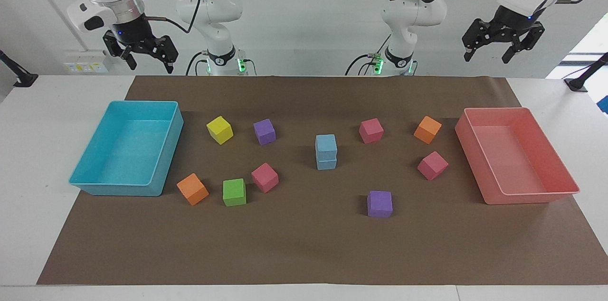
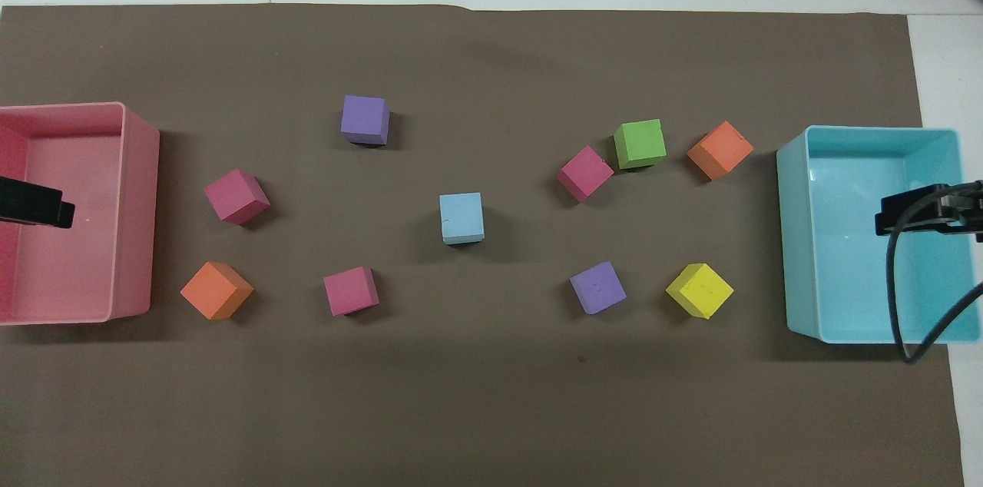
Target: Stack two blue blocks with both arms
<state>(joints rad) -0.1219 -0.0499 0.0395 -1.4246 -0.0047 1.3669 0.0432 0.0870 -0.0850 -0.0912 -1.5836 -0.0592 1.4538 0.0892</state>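
Two sky-blue blocks stand stacked in the middle of the brown mat: the upper blue block [image 1: 326, 143] rests squarely on the lower blue block [image 1: 326, 163]. From overhead only the top blue block [image 2: 461, 216] shows. My left gripper [image 1: 489, 56] hangs open and empty high over the pink tray's end of the table; its tip [image 2: 34, 207] shows over the pink tray. My right gripper [image 1: 149, 66] hangs open and empty high over the turquoise tray's end, and its tip [image 2: 914, 212] shows over that tray. Both arms wait, well apart from the stack.
A turquoise tray [image 1: 161, 158] sits at the right arm's end and a pink tray [image 1: 532, 194] at the left arm's end. Scattered around the stack are yellow [image 1: 220, 129], green [image 1: 234, 192], two purple [image 1: 379, 203], two orange [image 1: 427, 129] and three pink cubes [image 1: 432, 165].
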